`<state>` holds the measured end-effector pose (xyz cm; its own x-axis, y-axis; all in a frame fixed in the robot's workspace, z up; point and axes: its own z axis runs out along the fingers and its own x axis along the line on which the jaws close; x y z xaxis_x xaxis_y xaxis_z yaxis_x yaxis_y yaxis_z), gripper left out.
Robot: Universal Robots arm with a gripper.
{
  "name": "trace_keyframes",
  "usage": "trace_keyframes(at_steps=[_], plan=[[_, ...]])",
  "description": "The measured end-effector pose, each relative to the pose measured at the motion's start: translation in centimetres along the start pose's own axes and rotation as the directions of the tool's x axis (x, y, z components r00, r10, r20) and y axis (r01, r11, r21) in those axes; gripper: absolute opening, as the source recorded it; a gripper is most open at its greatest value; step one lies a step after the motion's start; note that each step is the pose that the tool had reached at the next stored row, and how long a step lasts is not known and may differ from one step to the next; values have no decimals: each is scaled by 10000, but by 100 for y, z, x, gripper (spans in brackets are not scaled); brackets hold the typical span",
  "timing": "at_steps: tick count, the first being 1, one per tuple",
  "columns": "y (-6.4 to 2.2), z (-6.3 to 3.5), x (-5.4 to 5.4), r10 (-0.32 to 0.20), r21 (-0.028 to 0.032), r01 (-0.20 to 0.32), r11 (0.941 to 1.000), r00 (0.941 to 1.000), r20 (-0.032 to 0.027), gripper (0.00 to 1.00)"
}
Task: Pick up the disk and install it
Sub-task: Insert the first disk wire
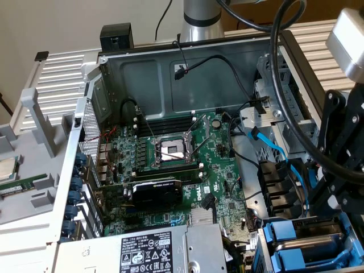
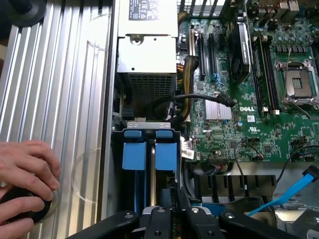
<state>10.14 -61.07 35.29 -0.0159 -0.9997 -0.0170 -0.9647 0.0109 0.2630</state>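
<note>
1. We see the open computer case (image 1: 142,74) lying on the ribbed bench (image 2: 55,99).
2. The claw (image 2: 178,214) hangs over the drive bay, jaws almost together; we cannot tell whether they pinch anything.
3. The disk (image 2: 167,155) sits in that bay, just beside another blue-railed tray (image 2: 134,155).

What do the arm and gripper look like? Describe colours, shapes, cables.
The arm is a silver-grey metal tube, with a pale grey housing near the wrist. Thick black cables loop beside it. The gripper is black, built of jointed bar links with round silver bolt heads.
</note>
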Motion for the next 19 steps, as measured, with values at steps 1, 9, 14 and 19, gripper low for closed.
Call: trace_keyframes(at_steps=[1, 9, 14, 19], plan=[[0, 2, -8, 4, 2, -4, 10000, 10000, -14, 16], [-2, 19, -19, 12, 137, -12, 9999, 10000, -51, 16], [7, 30, -18, 15, 149, -14, 9999, 10000, -55, 16], [25, 38, -18, 16, 168, -15, 9999, 10000, -54, 16]])
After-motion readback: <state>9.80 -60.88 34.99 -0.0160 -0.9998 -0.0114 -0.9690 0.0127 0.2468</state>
